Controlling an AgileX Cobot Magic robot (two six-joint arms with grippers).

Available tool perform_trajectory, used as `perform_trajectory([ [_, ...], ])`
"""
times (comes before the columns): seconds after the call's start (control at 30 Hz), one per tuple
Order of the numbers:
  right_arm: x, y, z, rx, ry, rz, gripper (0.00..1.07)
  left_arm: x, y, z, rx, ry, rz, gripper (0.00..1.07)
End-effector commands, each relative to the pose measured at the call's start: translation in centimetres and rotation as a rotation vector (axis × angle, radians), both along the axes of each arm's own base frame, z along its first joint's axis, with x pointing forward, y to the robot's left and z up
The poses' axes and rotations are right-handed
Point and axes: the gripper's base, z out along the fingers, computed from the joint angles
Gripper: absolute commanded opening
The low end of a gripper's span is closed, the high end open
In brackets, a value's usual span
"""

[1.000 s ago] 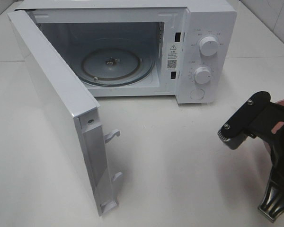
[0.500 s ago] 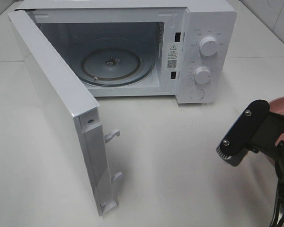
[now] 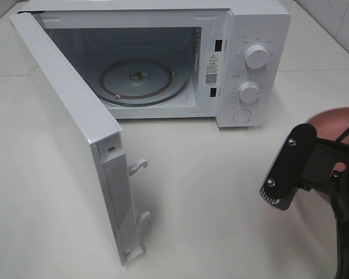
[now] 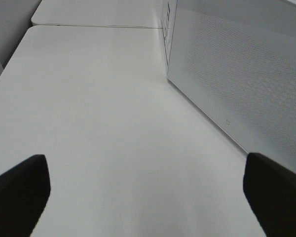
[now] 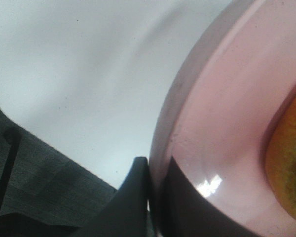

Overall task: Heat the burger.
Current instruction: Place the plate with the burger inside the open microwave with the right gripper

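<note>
Pink plate point(image 5: 222, 123) is what my R hand point(image 5: 153, 197) has hold of. The two dark fingers are closed tight on the plate's rim, one under it and one on top, w/ only the thin pink edge between them. The plate looks a bit tipped in the wrist cam, but I can't tell if it's off the table point(image 3: 221, 192) or not.

The burger point(image 5: 288, 163) is on that plate, further in from the rim than my R fingertips. I only see a small bit of it at the pic's edge: orange-yellow w/ some green. It's not touching the fingers.

The white microwave point(image 3: 262, 23) is well apart from my R hand, further back and off to its L side. Its door point(image 3: 64, 116) is swung wide open and sticks out toward me. Inside is the round glass tray point(image 3: 142, 81), w/ nothing on it. The two knobs point(image 3: 256, 56) on the front panel are the part of the oven nearest my R hand.

My L hand point(image 4: 148, 192) is open as wide as it goes and holds nothing. I just see its two black tips far apart, w/ bare white table between and ahead of them. The door's dotted outer face is near this hand, off to one side, not touching it.
</note>
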Motion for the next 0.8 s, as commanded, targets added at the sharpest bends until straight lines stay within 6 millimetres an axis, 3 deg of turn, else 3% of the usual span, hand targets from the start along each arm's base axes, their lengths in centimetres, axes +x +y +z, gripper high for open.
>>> perform_trajectory([
  [0.03, 0.4, 0.1, 0.2, -0.040, -0.027, 0.126, 0.00, -0.3, 0.0, 0.0, -0.003, -0.029, 0.001, 1.00],
  [0.8, 1.5, 2.3, 0.5, -0.051, -0.085, 0.611, 0.00, -0.3, 0.0, 0.0, -0.003, -0.029, 0.001, 1.00],
])
